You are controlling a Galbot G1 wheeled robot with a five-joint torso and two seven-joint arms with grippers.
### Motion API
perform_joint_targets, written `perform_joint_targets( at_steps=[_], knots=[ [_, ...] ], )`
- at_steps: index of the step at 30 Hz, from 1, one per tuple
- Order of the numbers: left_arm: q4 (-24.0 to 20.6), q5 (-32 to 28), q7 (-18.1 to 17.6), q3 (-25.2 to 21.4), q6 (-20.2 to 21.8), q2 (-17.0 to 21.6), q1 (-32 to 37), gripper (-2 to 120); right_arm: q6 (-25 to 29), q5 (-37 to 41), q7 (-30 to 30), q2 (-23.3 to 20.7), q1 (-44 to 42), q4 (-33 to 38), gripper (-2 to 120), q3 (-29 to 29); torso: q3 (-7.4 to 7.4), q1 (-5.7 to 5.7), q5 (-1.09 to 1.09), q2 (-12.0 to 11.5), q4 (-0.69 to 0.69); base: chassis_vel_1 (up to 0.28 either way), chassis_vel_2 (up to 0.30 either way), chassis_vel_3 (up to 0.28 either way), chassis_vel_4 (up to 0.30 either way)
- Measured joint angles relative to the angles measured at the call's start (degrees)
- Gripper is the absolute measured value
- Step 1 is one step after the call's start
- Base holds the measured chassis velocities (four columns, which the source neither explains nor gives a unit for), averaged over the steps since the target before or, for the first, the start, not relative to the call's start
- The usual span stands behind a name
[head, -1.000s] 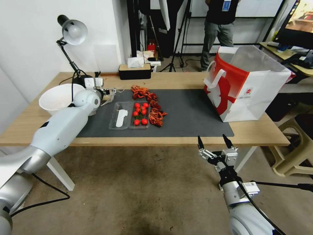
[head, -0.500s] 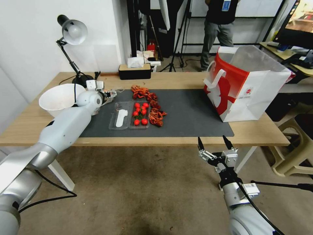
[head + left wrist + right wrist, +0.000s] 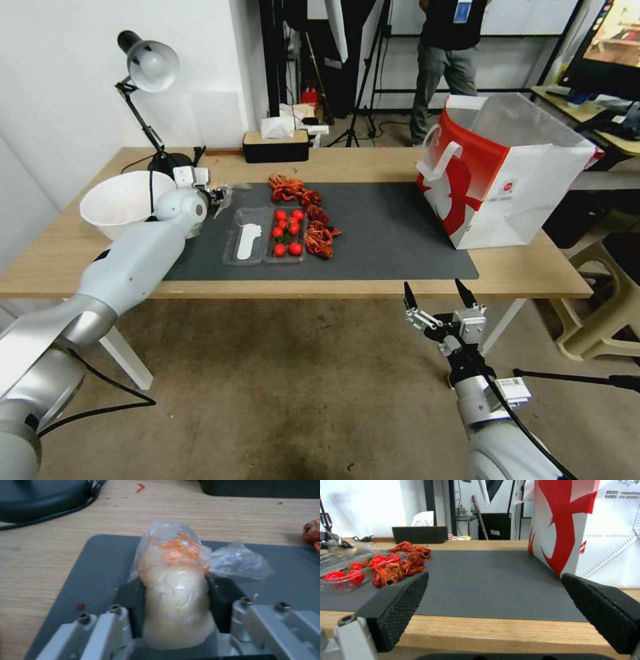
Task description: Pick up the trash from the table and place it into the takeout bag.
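Pale and wrapped in clear plastic, the bagged lump sits clamped between the two dark fingers of your left claw, with orange flecks showing through the film at its far end. You have it over the far left corner of the grey mat, close to the mat's surface; whether it touches the mat you cannot tell. A loose flap of the lump's clear plastic sticks out just beside it.

Nearer the middle of the mat you can see a clear tray holding small red tomatoes in one half and a white utensil in the other. Reddish-brown shells are heaped along the tray's far and right sides. A white bowl stands on the left end of the worktop, just off the mat's left edge, and a desk lamp stands behind it at the far left corner. A black tissue box rests at the far edge.

Your takeout bag stands upright and open at the right end of the worktop, over the mat's right edge, well apart from the held lump.

Your right claw hangs above the worktop's near edge, fingers spread wide with nothing between them.
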Motion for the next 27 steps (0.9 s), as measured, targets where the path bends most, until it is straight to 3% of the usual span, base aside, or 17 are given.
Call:
perform_joint_targets(
  at_steps=[11,20,23,27],
  knots=[
    [-3.3,-2.1,0.7,-0.2,-1.4,2.0,0.5,5,0.0,-0.2,0.0,0.2,-0.1,0.3,100,0.0,0.0,0.0,0.0,0.0,0.01,0.0,0.0,0.0,0.0],
    [-13.7,-3.4,3.7,0.9,-4.6,4.3,-2.0,5,0.1,-0.2,0.0,0.1,-0.2,0.9,100,0.1,0.0,0.0,0.04,0.0,0.02,0.0,0.0,0.0,0.0],
    [-19.0,-3.3,5.9,4.6,-4.8,3.9,-5.8,5,0.0,-0.2,0.1,0.1,-0.3,1.3,100,0.2,0.0,0.0,0.03,0.0,0.01,0.0,0.0,0.0,0.0],
    [-21.3,-4.1,7.1,7.6,-5.9,2.2,-8.7,5,0.0,-0.2,0.1,0.3,-0.5,1.5,100,0.2,0.0,0.0,0.03,0.0,0.02,0.0,0.0,0.0,0.0]
  ],
)
